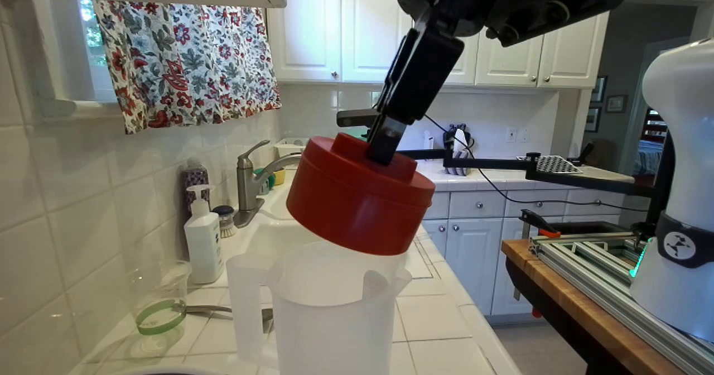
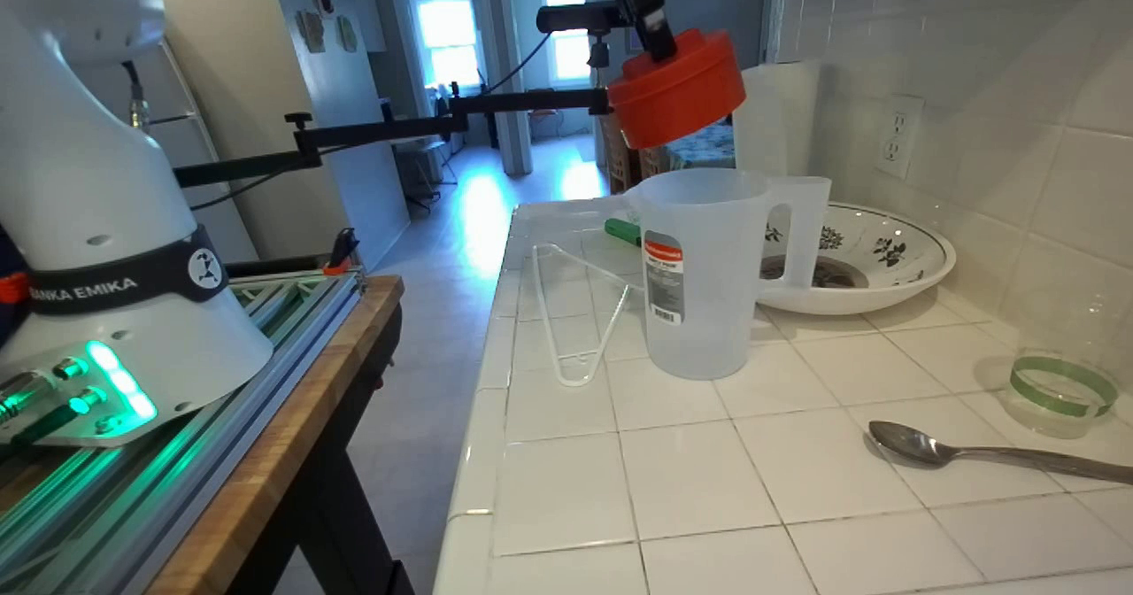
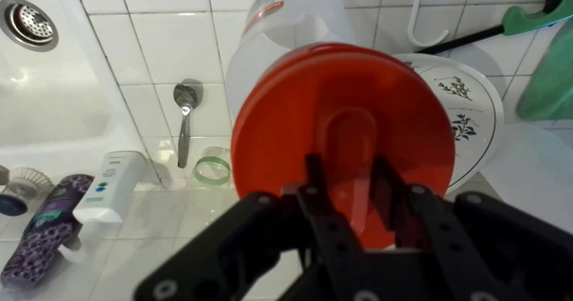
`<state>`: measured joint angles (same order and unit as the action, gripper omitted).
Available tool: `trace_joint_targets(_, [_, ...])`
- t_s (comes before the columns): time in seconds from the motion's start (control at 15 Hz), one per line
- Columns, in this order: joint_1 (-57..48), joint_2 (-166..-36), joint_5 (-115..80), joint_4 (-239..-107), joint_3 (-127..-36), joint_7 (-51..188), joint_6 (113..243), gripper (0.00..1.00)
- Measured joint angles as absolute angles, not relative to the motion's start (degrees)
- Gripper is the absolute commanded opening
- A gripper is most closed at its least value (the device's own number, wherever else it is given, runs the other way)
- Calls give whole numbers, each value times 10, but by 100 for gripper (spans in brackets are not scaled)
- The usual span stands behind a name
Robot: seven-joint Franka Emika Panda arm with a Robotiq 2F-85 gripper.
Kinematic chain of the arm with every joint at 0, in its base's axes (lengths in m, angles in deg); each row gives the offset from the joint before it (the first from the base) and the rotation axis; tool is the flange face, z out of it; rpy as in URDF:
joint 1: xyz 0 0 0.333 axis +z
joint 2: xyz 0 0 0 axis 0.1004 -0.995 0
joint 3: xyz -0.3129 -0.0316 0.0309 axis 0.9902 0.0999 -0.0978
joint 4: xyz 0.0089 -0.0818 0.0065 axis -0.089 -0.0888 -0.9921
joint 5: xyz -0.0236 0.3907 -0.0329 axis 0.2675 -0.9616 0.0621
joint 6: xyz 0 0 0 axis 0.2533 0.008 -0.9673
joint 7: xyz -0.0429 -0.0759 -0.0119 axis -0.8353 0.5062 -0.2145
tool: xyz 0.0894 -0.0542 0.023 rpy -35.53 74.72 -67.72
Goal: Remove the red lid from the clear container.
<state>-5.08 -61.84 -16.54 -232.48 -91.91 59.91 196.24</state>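
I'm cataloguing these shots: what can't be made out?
Red lid: underside turned away in all three views.
Label on the clear container: fine print too small in an exterior view.
Bowl: middle partly behind the clear container in an exterior view, behind the red lid in the wrist view.

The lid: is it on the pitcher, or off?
Off: the gripper holds the lid tilted above the pitcher; an exterior view shows a gap between.

1. You can read "ANKA EMIKA" on the black band (image 2: 128, 278) round the white arm (image 2: 97, 170), well apart from the clear container (image 2: 708, 312); a round logo (image 2: 204, 268) sits beside the letters.
2. The container's red-and-grey label (image 2: 665, 278) shows you a barcode; its words are too small.
3. Well away from the container, the white bottle (image 3: 109, 184) and purple bottle (image 3: 49, 227) carry print you cannot make out.
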Motion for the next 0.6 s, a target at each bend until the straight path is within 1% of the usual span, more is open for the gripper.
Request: trace_joint_targets(0.6, [-18, -550, -179, -2363, -919, 599, 1848, 8])
